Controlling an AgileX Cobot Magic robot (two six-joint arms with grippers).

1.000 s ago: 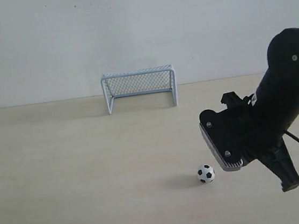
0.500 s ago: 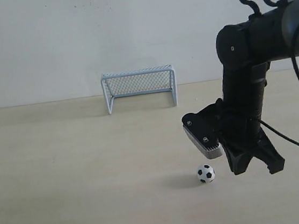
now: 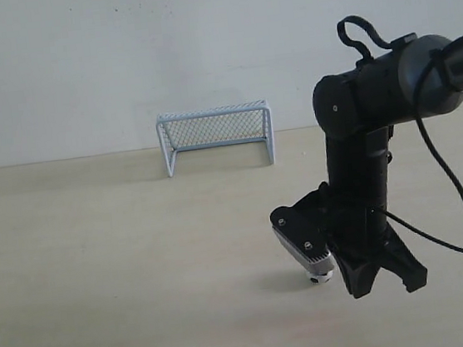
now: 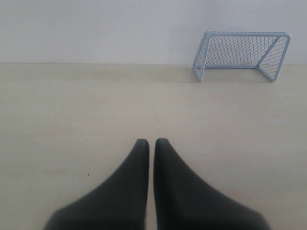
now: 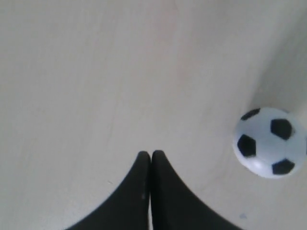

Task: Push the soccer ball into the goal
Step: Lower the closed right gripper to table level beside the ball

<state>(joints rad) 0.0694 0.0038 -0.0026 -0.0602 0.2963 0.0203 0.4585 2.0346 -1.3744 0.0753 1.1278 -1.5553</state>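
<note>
The ball (image 5: 270,142) lies on the desk (image 3: 100,264) well short of the goal (image 3: 215,138), nearer the exterior camera and off to the right of the goal's mouth. From that camera only a sliver of it shows under the right arm (image 3: 365,167), which stands low over it. The right pincer (image 5: 151,154) has its fingers pressed together with nothing between them, tips close above the bare desk. The ball sits off to one side of them, near but with a clear strip of desk between, so I judge there is no contact yet. The left pincer (image 4: 151,141) is also together and empty, well away from the ball and facing the goal. The step in hand looks like the approach: setting the closed fingers at the ball before the push, which has not begun. Next, the right pincer needs to come round to the side of the ball facing away from the goal. It should then sweep low along a line to the netted mouth, aimed somewhat leftward in the exterior view. A ball this light will likely roll at the slightest touch, so an off-centre nudge could send it wide of the posts.
</note>
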